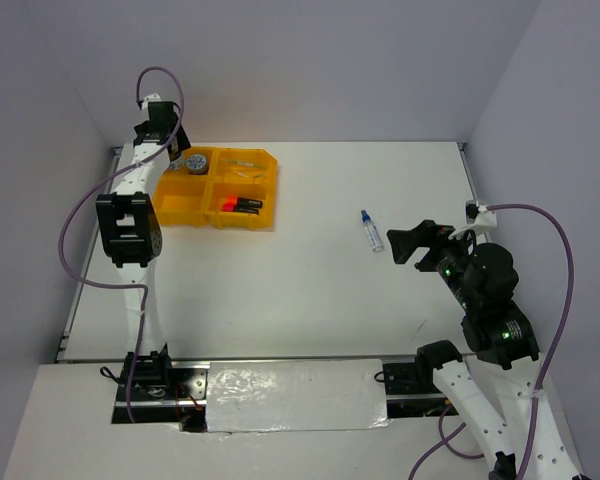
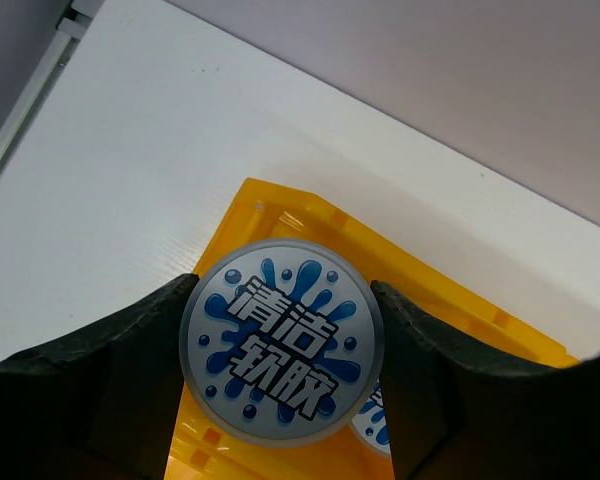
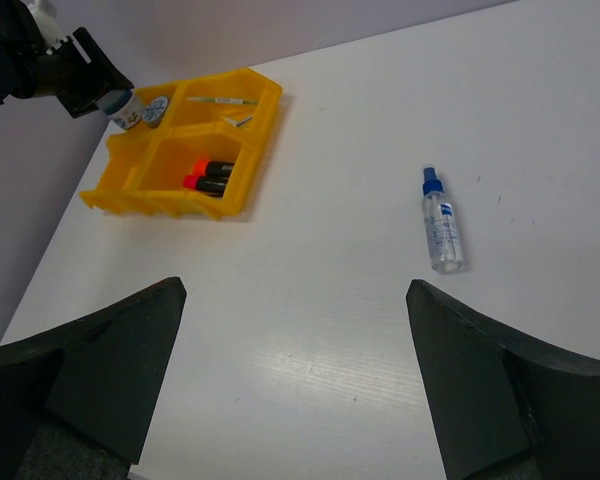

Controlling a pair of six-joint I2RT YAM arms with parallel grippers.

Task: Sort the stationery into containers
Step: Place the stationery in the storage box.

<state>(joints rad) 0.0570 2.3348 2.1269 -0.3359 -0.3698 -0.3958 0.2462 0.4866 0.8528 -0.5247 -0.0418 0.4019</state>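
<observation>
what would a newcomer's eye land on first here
The orange-yellow tray at the far left of the white table stands out, with the left pincer shut on a round tub bearing a blue splash label, over its far left corner. Next comes the clear blue-capped bottle, lying alone right of centre just ahead of the open right pincer.

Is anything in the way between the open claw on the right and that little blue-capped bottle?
Nothing visible. The right gripper hangs open near the bottle, with only bare white table between them.
</observation>
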